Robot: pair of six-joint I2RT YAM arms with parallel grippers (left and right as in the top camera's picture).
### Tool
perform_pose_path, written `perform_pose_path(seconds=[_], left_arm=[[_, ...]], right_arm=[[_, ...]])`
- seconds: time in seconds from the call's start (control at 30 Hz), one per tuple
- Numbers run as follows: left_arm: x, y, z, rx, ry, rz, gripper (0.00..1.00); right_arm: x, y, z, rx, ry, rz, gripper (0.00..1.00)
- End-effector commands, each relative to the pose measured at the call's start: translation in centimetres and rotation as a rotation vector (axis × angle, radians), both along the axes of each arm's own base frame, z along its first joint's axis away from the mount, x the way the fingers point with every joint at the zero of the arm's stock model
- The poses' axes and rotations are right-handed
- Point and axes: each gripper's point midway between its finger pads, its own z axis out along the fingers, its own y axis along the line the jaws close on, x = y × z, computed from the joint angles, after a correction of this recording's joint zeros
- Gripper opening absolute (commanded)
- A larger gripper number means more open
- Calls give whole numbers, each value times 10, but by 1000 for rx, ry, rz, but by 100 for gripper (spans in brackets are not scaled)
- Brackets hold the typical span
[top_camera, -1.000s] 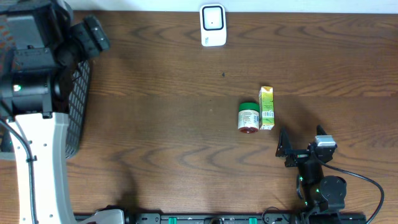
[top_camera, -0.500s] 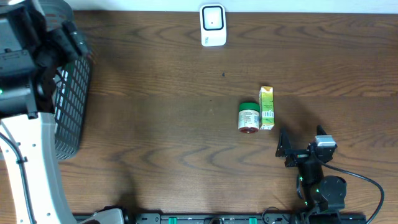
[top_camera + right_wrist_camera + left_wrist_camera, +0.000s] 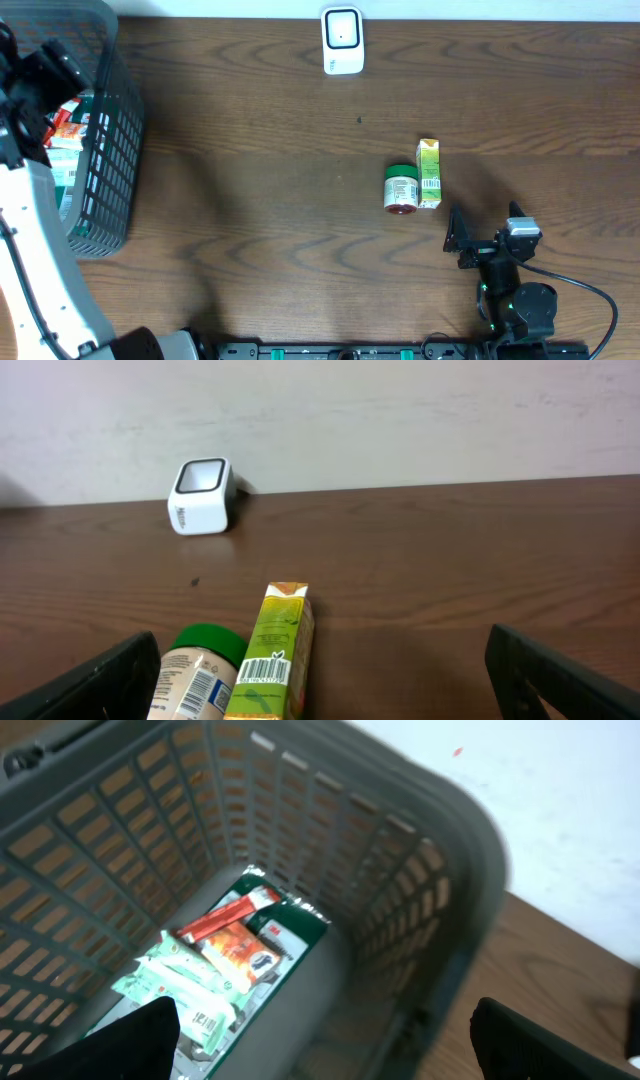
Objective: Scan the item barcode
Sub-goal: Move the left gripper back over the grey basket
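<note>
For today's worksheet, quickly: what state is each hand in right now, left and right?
Left hand: open, holding nothing, above the basket.
Right hand: open, holding nothing.

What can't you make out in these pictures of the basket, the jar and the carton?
- Packets in the basket: blurred in the left wrist view, print unreadable; overhead, the left arm covers most.
- Jar label: cut off by the right wrist view's bottom edge; too small overhead.
- Carton barcode: shows in right wrist view, digits too small.

A mock shop checkout: barcode scanner (image 3: pixel 341 40), grocery basket (image 3: pixel 108 170), wooden table (image 3: pixel 250 150).
</note>
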Motion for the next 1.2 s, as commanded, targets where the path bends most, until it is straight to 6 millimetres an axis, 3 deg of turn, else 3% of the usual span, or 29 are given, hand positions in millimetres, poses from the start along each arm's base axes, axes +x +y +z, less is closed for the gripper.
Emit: perform_pose_path(seconds=[0.0, 0.3, 0.43, 0.77, 0.8, 0.87, 1.17], left_arm=[[4, 20, -16, -3, 43, 39, 93], [8, 67, -78, -129, 144, 184, 93], [18, 79, -117, -187, 202, 225, 93], [49, 98, -194, -288, 244, 309, 93], [51, 99, -201, -296, 244, 318, 91], [56, 102, -214, -318, 243, 341, 77], [51, 109, -266, -370, 317, 454, 75]], right_arm=[[0, 2, -1, 12, 3, 7, 99], [0, 2, -1, 12, 3, 7, 99], [0, 2, -1, 12, 3, 7, 99], [0, 2, -1, 12, 4, 7, 99], [0, 2, -1, 12, 3, 7, 99], [0, 2, -1, 12, 4, 7, 99], [0, 2, -1, 12, 3, 7, 99]])
